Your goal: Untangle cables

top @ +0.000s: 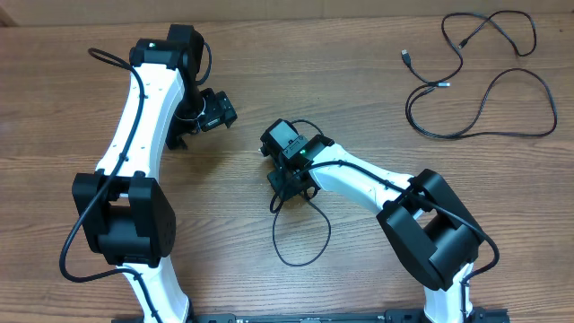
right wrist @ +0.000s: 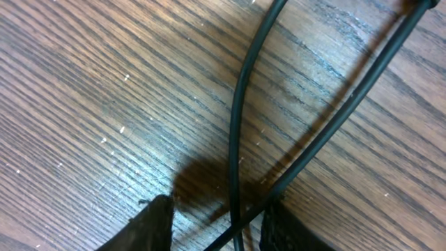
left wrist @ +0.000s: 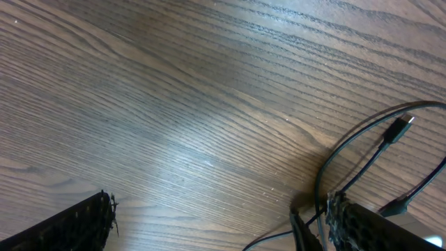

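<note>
A thin black cable loop (top: 301,235) lies on the wooden table in front of my right gripper (top: 285,187). In the right wrist view two of its strands (right wrist: 238,118) cross between the open fingers (right wrist: 217,226), which stand low over the wood on either side of them. Two more loose black cables (top: 480,85) with small plugs lie spread out at the far right. My left gripper (top: 182,133) is wide open (left wrist: 216,226) over bare wood. A black cable with a small plug (left wrist: 398,129) runs close by its right finger.
The table is plain wood grain (top: 359,81). The two white arms with black joints take up the left and centre, with thicker black wires along them. A black bar runs along the bottom of the overhead view.
</note>
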Controlling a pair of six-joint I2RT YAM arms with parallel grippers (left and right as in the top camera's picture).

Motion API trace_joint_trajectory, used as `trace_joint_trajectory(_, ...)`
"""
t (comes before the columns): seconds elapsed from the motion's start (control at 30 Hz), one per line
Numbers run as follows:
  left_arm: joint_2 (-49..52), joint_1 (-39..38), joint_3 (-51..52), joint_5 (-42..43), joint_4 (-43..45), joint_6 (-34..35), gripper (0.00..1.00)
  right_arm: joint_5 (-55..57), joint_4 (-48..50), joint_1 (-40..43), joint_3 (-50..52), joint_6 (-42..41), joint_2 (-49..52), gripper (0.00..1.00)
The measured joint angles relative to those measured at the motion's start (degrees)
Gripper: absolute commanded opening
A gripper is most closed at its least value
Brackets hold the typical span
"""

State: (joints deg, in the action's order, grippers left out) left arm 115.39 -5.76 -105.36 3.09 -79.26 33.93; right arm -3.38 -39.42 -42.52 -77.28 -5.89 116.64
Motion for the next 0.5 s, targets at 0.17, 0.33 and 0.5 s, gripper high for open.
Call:
trace_joint_trajectory(0.17,0.0,0.0,0.0,0.0,0.0,0.0,0.99,0.6,1.0,0.0,-0.1,-0.3,0.3,0.12)
trace_joint_trajectory(0.33,0.0,0.0,0.0,0.0,0.0,0.0,1.00,1.4,1.9,0.0,-0.2,-1.7,0.7,0.04)
trace_joint_trajectory(0.5,0.0,0.0,0.0,0.0,0.0,0.0,0.99,2.9,1.7,-0.1,-0.6,-4.6,0.9,0.04)
